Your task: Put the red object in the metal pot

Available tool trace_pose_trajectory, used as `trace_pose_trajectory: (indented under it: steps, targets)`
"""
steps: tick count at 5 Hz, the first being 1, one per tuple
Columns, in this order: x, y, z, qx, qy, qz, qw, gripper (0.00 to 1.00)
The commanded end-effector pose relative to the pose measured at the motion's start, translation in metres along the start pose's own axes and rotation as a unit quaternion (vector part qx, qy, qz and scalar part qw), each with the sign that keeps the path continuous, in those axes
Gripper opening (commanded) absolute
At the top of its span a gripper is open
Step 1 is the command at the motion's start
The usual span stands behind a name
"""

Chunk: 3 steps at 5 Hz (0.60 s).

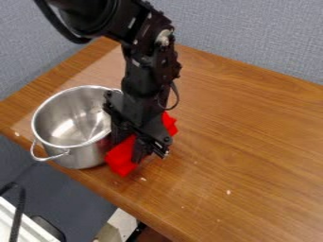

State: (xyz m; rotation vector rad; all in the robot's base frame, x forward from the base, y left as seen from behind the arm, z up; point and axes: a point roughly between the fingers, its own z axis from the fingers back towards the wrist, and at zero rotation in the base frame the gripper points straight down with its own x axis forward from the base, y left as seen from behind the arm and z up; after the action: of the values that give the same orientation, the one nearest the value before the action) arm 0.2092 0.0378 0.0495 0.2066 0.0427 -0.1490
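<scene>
The red object [123, 159] lies on the wooden table just right of the metal pot [70, 125], with one end near the table's front edge and the other end [168, 125] showing behind the arm. My black gripper [136, 142] points down onto the bar's middle and hides it. Its jaws are closed on the bar. The shiny pot stands upright and looks empty, one loop handle [38, 151] facing the front.
The wooden table [240, 142] stretches to the right and back of the arm. Its front edge [108, 194] runs close below the red object and the pot. A black cable [19, 203] hangs in the lower left, off the table.
</scene>
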Motion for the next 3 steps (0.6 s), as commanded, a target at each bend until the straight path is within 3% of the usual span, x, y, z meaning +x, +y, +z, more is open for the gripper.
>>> trace_pose_trajectory:
  steps: [1,3]
  targets:
    - [0.0073,0.0058,0.0041,-0.001,-0.013,0.019,0.9997,0.0]
    - [0.0064,0.0058,0.006,-0.009,-0.003,0.032,0.9995,0.0]
